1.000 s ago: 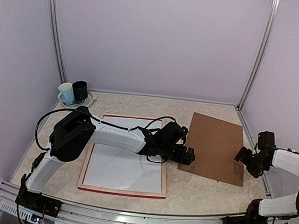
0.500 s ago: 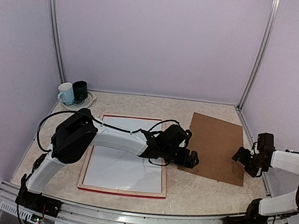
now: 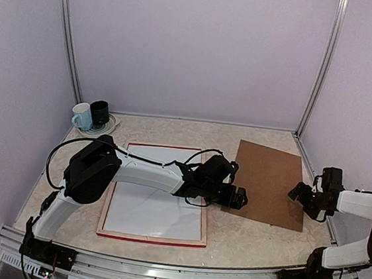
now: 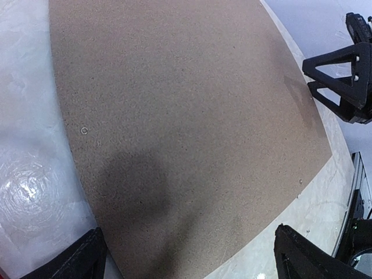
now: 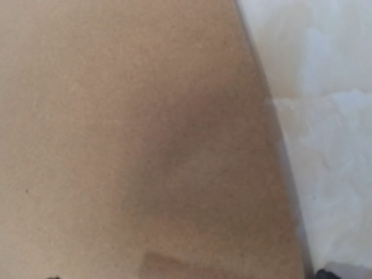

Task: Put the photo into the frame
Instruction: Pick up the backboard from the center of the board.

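Biggest thing on the counter (image 3: 249,238) is the frame (image 3: 152,240), lying flat in front of the left arm with its red edge toward the bases. The photo (image 3: 149,209) looks already seated inside it, plain white back up. Just beside it on the right is the brown backing board (image 3: 268,181). The left gripper (image 3: 238,198) hangs over the board's near-left corner, spread wide and empty. The right gripper (image 3: 298,192) hovers at the board's right edge, also spread and empty. Handling-wise, I'd guess the photo is thin, light, floppy and easy to crease, with no lip to pinch while it lies flat. So nudge it by the margin only, and grab the stiff frame by a rail. There are two mugs (image 3: 90,116) back left.
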`<state>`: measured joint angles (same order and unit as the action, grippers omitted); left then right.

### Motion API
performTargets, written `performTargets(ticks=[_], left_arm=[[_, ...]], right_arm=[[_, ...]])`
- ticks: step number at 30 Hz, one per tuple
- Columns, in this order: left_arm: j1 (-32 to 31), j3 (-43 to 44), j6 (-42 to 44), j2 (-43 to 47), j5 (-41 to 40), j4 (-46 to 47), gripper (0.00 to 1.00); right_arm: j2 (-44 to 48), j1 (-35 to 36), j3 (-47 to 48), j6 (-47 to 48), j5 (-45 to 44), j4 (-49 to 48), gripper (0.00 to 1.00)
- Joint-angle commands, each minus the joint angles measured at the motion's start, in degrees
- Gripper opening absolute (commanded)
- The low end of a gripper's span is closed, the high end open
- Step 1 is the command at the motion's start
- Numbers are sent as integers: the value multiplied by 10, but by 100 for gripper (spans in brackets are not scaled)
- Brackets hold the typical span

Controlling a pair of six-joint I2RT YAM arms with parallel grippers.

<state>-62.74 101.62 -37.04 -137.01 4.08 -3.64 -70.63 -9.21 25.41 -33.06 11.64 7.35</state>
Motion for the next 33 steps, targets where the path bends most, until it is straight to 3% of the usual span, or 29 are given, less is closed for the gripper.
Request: performTargets(ticks=[1, 19, 33], left_arm=[[-9, -11, -8, -31, 23, -1, 99], [-12, -17, -13, -28, 28, 4, 99], [-12, -31, -17, -19, 31, 13, 99]], right_arm=[[29, -1, -13, -2, 66, 23, 93], [171, -1, 34, -20, 203, 62, 92], [203, -1, 48, -43, 273, 52, 91]])
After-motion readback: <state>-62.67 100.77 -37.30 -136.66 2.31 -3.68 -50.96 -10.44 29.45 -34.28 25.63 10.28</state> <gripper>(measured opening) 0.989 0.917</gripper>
